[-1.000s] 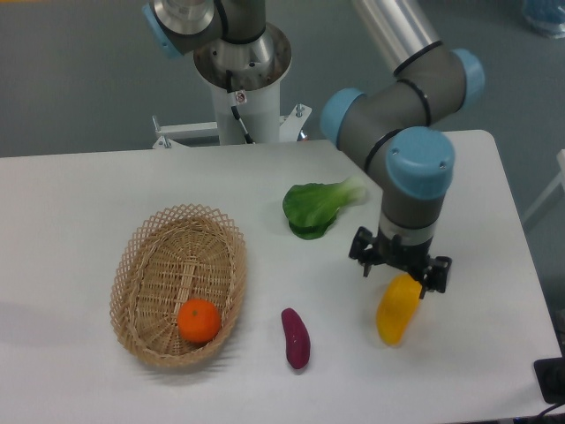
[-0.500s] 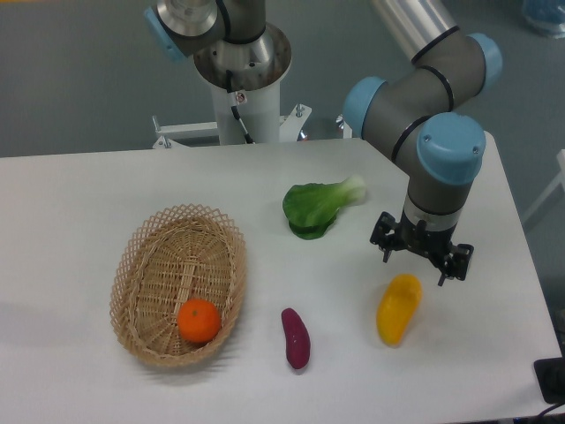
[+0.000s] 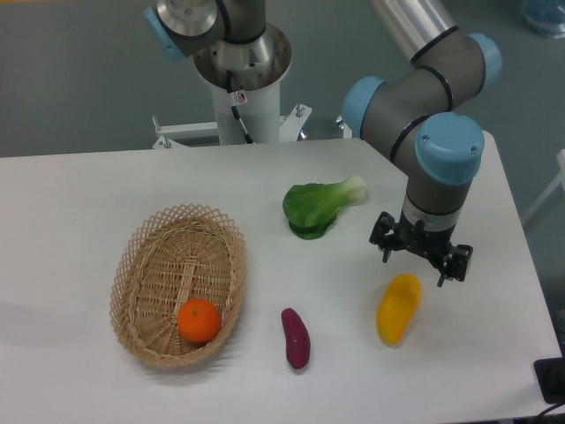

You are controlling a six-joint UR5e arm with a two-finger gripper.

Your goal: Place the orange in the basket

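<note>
The orange [image 3: 199, 320] is a small round bright-orange fruit lying inside the basket [image 3: 146, 256], near its front end. The basket is an oval tan wicker one at the left of the white table. My gripper [image 3: 420, 262] hangs at the right side of the table, far from the basket, just above the top end of a yellow-orange mango-like fruit [image 3: 397, 309]. Its fingers are spread and hold nothing.
A green leafy bok choy [image 3: 316, 208] lies mid-table behind the gripper's left. A purple sweet potato [image 3: 296, 337] lies near the front edge between basket and mango. The robot base [image 3: 240, 66] stands at the back. A dark object [image 3: 552, 380] sits at the lower right corner.
My gripper shifted right, off the yellow-orange fruit, over the first half second, then stayed still. The orange has not moved in the basket.
</note>
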